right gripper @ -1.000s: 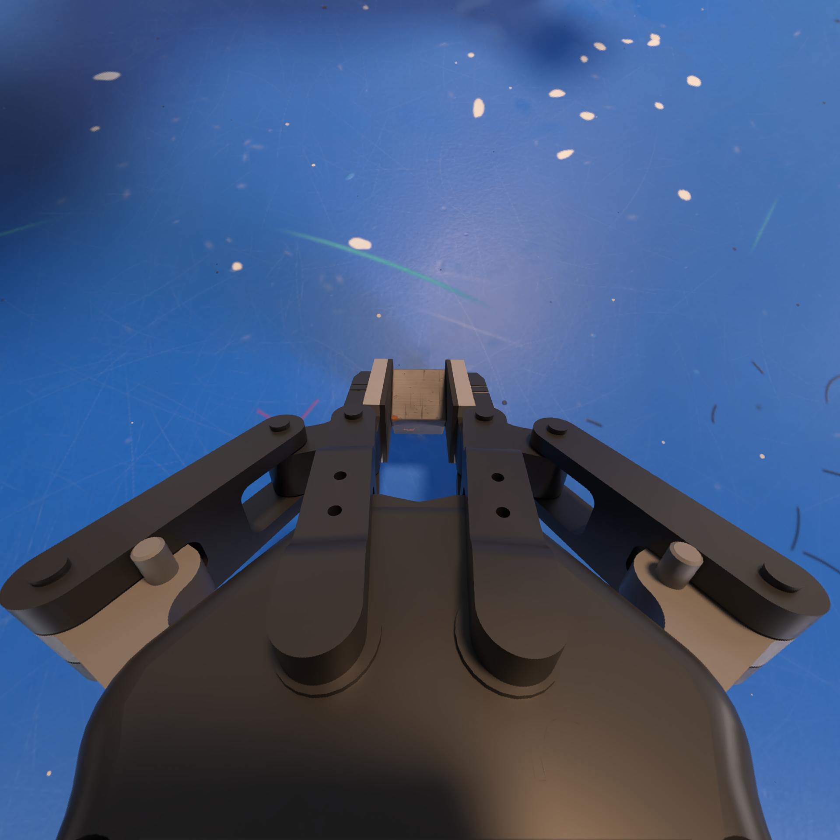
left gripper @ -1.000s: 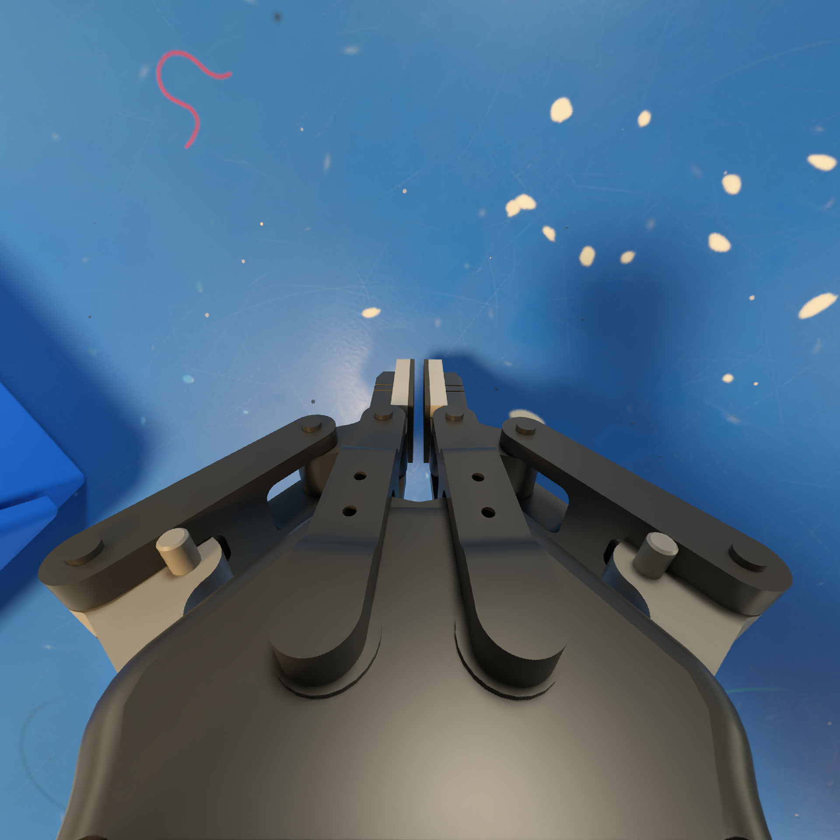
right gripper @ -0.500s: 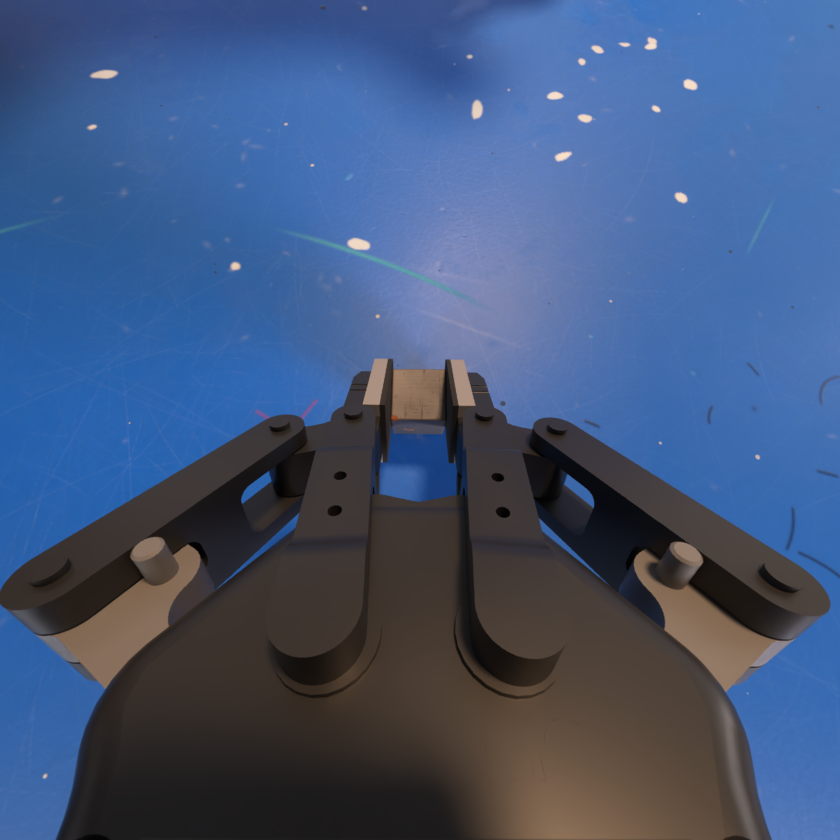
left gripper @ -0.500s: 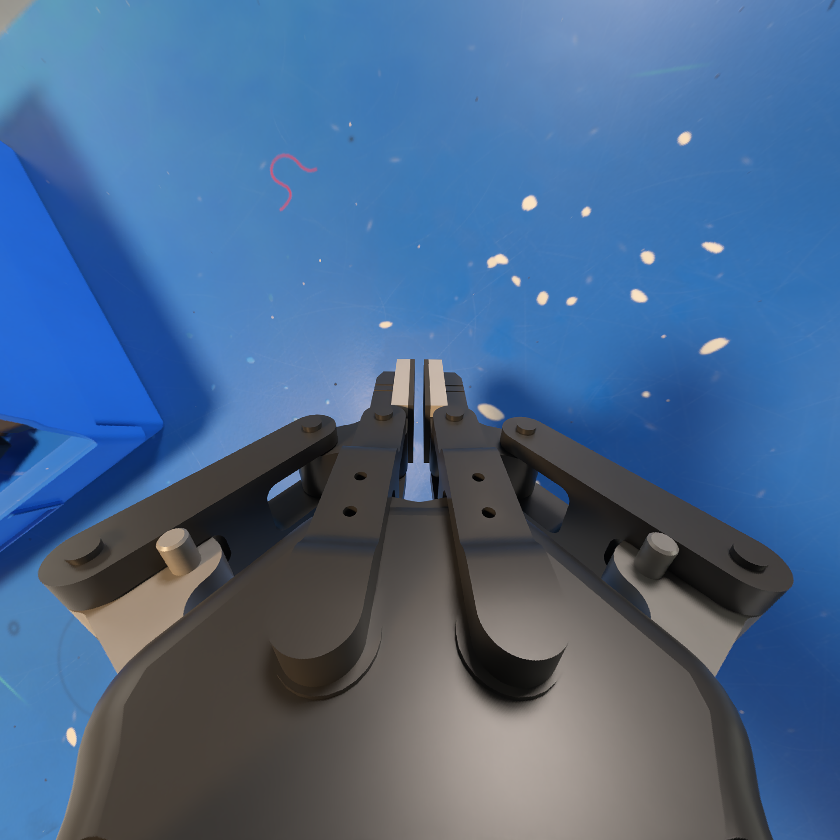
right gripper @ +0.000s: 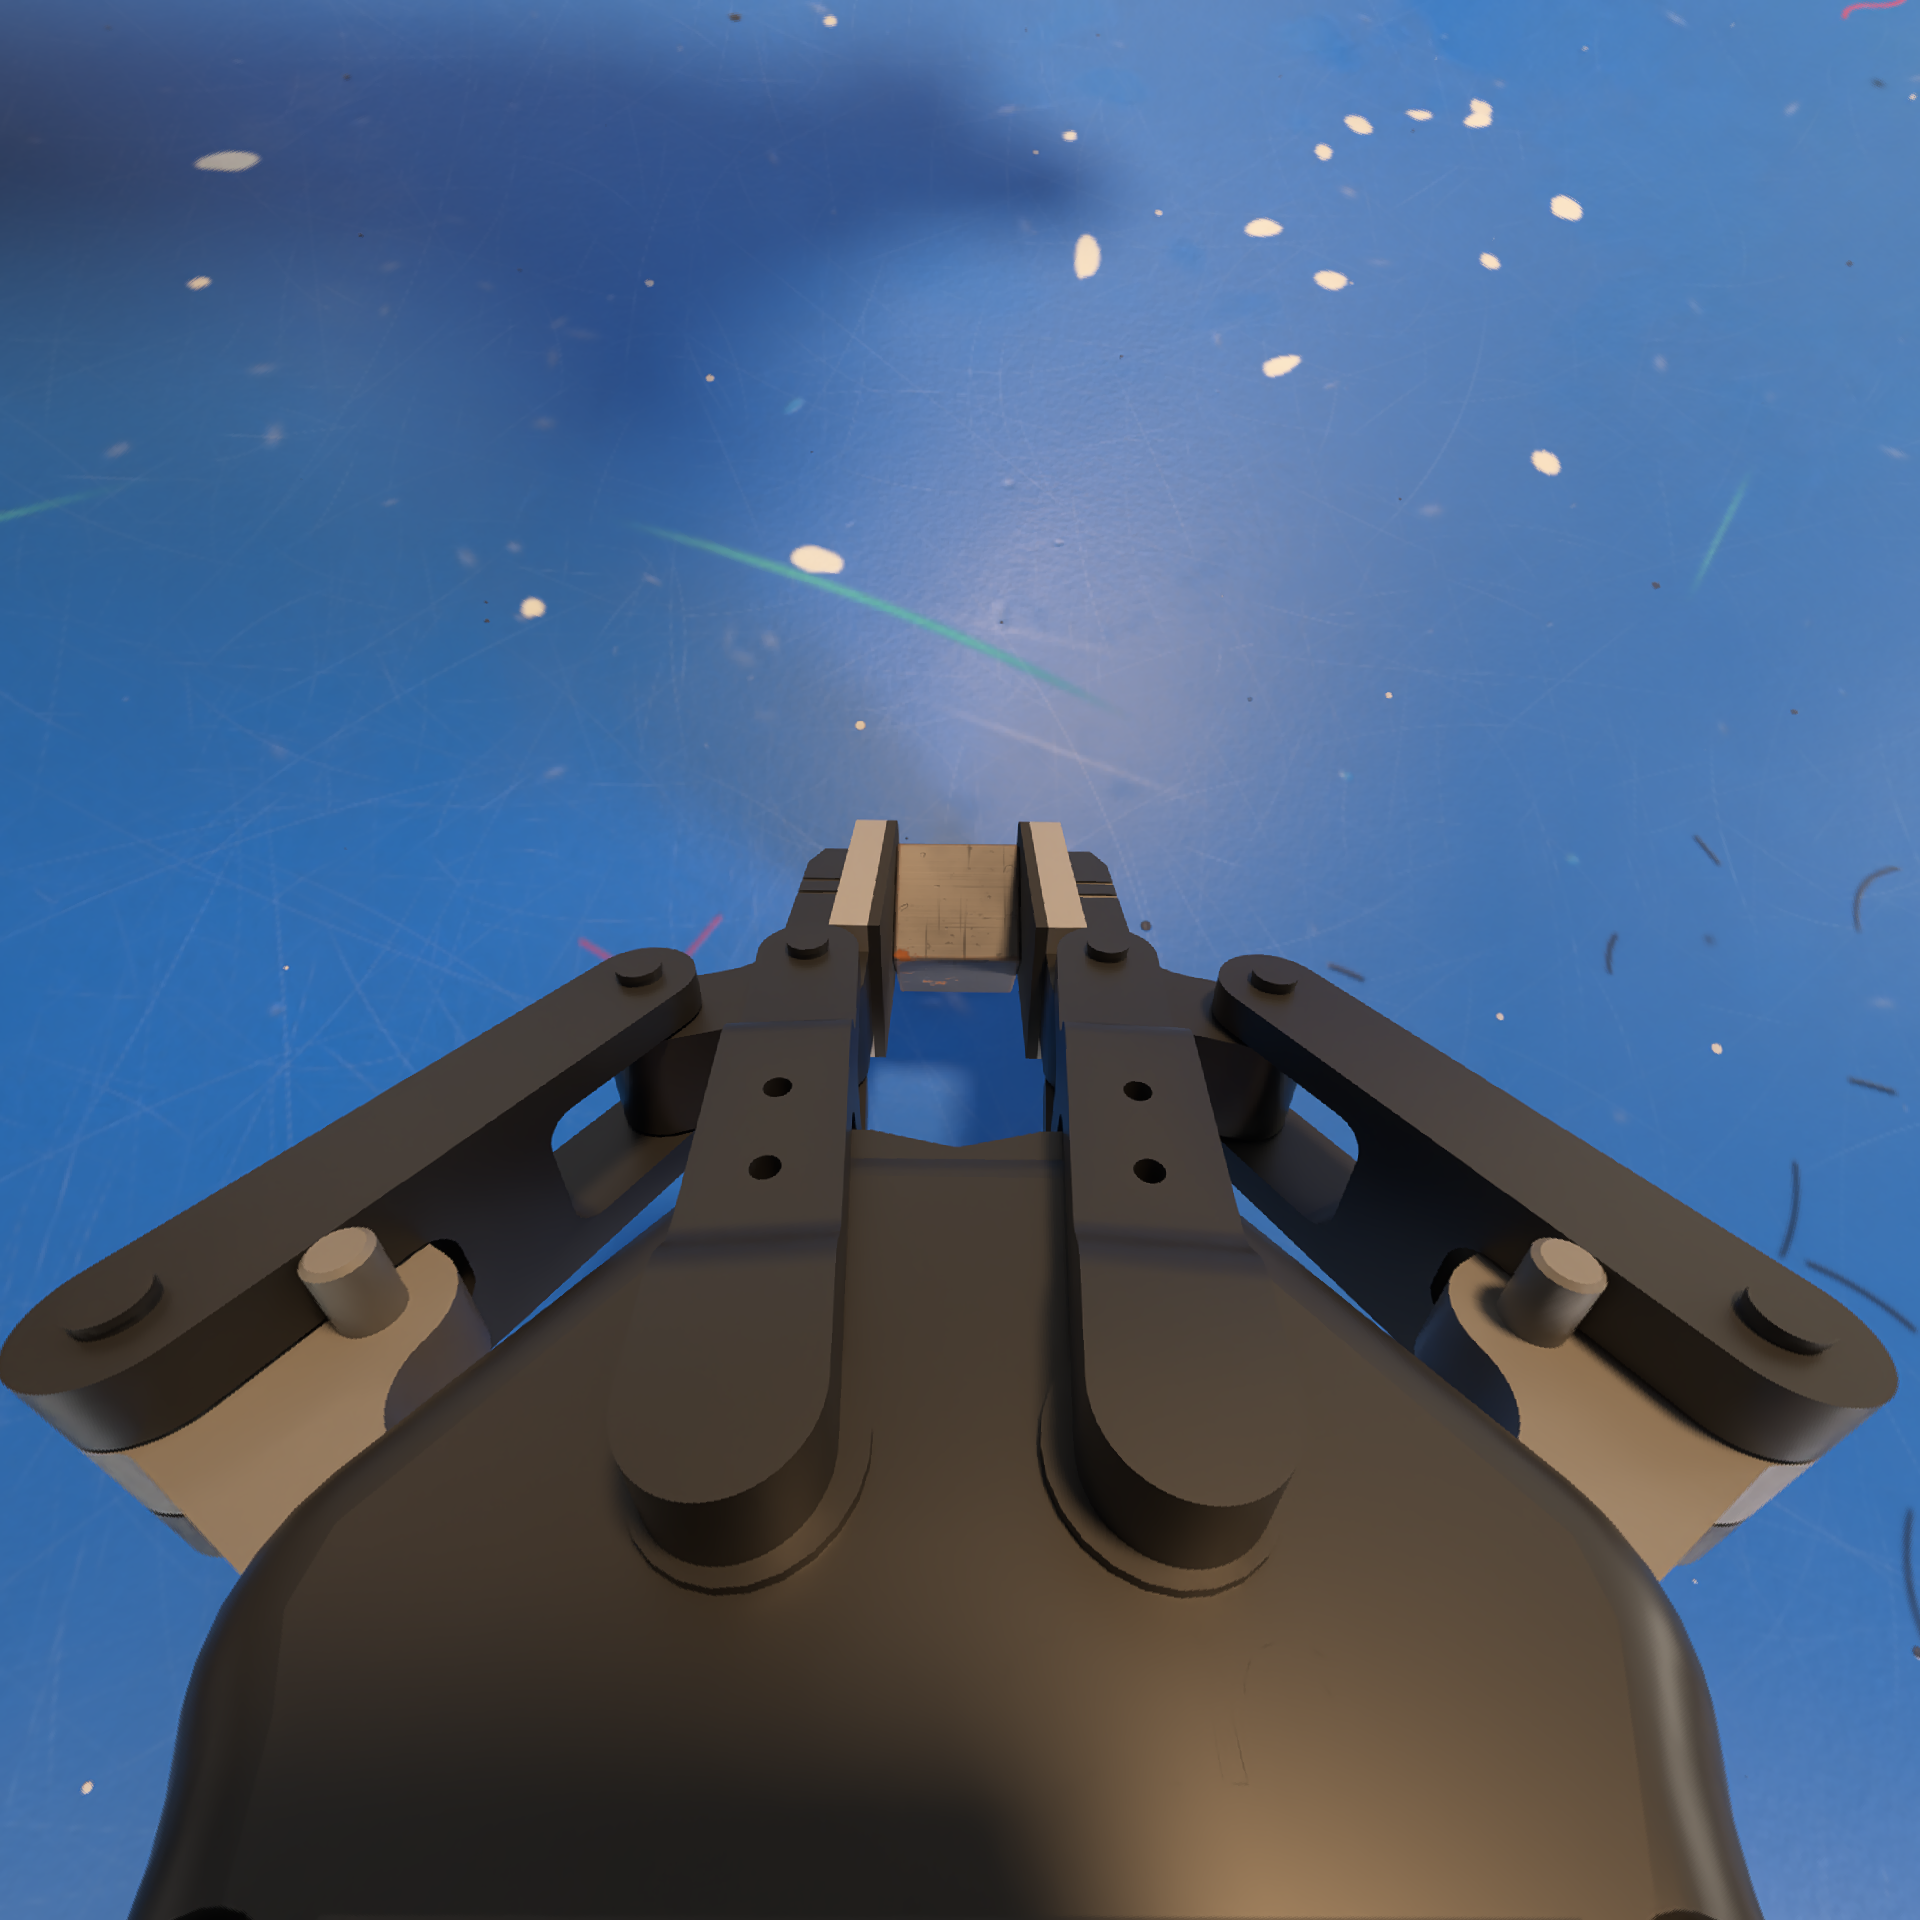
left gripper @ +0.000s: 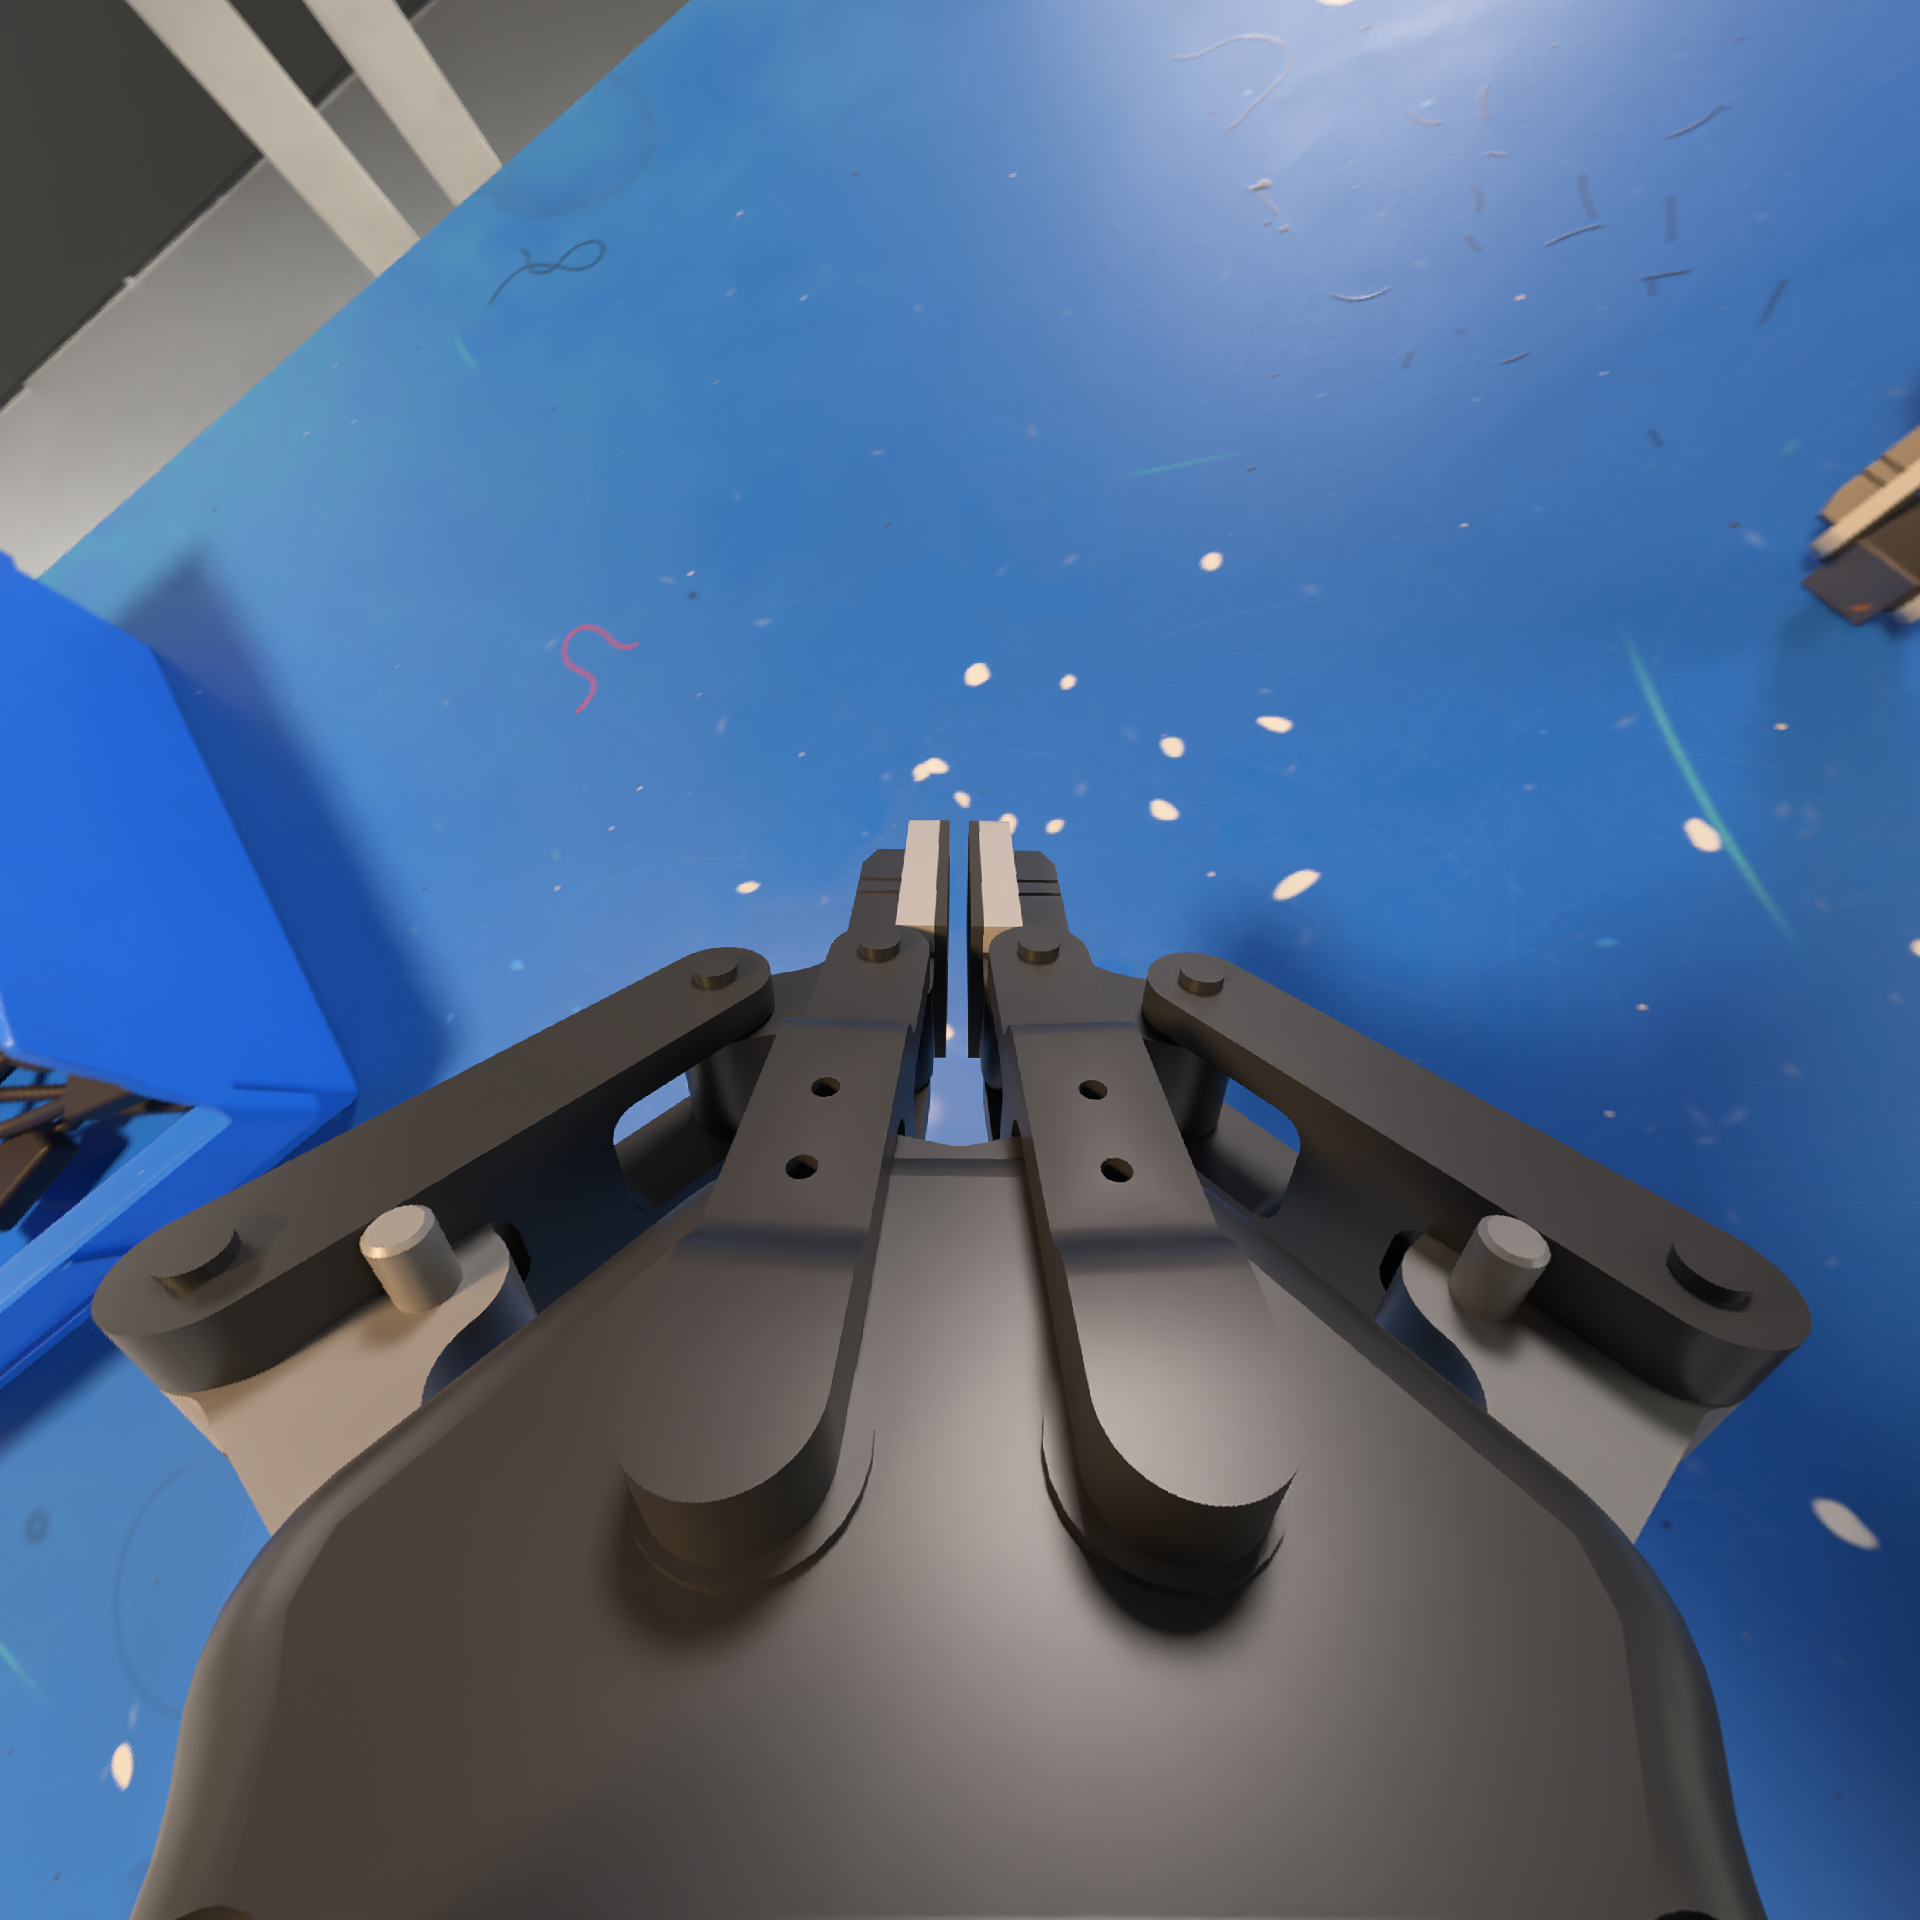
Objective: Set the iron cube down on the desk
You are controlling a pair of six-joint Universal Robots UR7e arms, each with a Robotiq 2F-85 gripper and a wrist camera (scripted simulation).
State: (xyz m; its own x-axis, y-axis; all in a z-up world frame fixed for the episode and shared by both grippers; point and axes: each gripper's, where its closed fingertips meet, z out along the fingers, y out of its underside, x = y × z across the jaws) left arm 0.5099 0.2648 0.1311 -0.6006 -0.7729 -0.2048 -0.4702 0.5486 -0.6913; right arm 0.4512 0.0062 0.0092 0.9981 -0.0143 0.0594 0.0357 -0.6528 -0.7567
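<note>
- Right pincer (right gripper: 956, 883) is clamped on the iron cube (right gripper: 954, 899); both pale pads touch its sides, the cube sits right at the fingertips.
- Cube: small, grey-tan scratched top face, a tiny orange spot at its lower left corner. Held over the blue table (right gripper: 520, 727); whether its bottom touches the table cannot be told from the right wrist view.
- Left pincer (left gripper: 958, 873) is closed with nothing between the pads, only a thin slit between them.
- Only the left wrist view shows a bright blue bin (left gripper: 135, 883) at the left edge, dark parts inside it at the lower left, too cropped to name.
- Left wrist view also shows the table's far edge at top left, with grey floor and pale stripes beyond.
- At the right edge of the left wrist view the other pincer's tips (left gripper: 1875, 520) show with a dark block just beneath them, close above the table.
- Table carries cream flecks, thin scratches, a green streak (right gripper: 883, 608); a pink squiggle (left gripper: 590, 665) shows plainly in the left wrist view.
</note>
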